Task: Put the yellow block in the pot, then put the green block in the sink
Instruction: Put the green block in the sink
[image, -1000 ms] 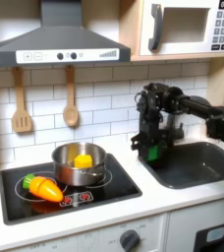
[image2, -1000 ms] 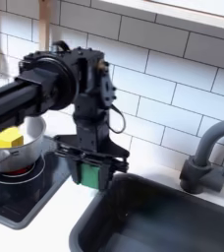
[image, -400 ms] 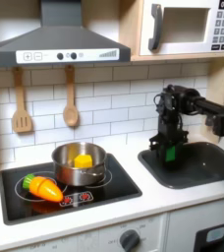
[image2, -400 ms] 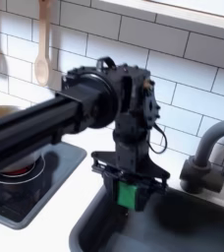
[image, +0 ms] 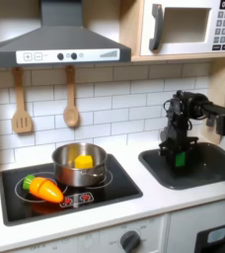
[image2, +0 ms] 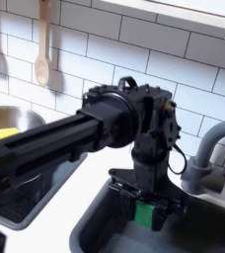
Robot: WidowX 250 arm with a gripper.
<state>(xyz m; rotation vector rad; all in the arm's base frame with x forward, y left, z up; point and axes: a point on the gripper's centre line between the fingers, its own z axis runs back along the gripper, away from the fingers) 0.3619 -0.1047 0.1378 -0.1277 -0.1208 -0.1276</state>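
One carrot (image: 42, 188) beside the pot (image: 79, 165).

From my station I see a toy kitchen backed by a white brick-pattern tile wall (image: 105, 99), its grey grout lines also plain in the second exterior view. A grey slanted range hood (image: 55, 44) hangs at the first exterior view's upper left, and a white microwave with a digital clock (image: 193, 28) sits in a pale wooden cabinet at its upper right. Two wooden utensils, a slotted spatula (image: 22, 104) and a spoon (image: 71, 99), hang on the wall. Below lies a white countertop (image: 134, 212) with a black glass hob (image: 105, 188), and a round grey knob (image: 131, 239) on the front panel. Light is even and soft.
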